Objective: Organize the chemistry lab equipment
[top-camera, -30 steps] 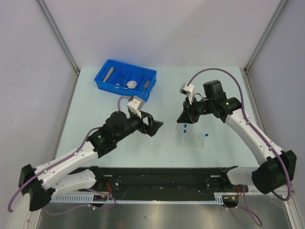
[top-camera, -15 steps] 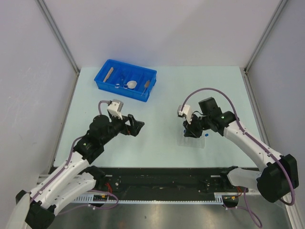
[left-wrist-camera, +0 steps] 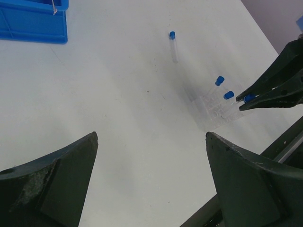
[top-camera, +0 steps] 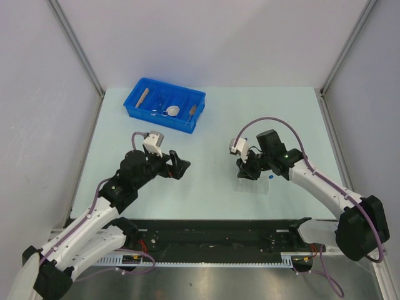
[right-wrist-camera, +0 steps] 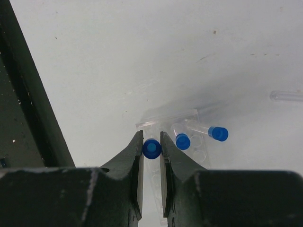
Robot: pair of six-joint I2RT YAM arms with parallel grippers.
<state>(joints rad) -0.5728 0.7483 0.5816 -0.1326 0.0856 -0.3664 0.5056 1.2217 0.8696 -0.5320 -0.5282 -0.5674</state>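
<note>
Right gripper (right-wrist-camera: 151, 142) pinches an upright blue-capped tube (right-wrist-camera: 151, 148) over the clear tube rack (right-wrist-camera: 170, 119)'s left end; left gripper (left-wrist-camera: 151, 142) gapes empty.

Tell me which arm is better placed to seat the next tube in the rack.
Right: the right gripper is shut on a blue-capped tube at the clear rack; the left gripper is open, empty, away.

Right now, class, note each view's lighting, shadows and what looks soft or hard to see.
Top external: even, soft light on the table, hardly any shadow. Left wrist: the left hand looms dark and soft-edged; the clear tube rack nearly vanishes against white. Right wrist: the right hand is dark, the blue-capped tube it grips sharp, grey shadow beside the rack.
</note>
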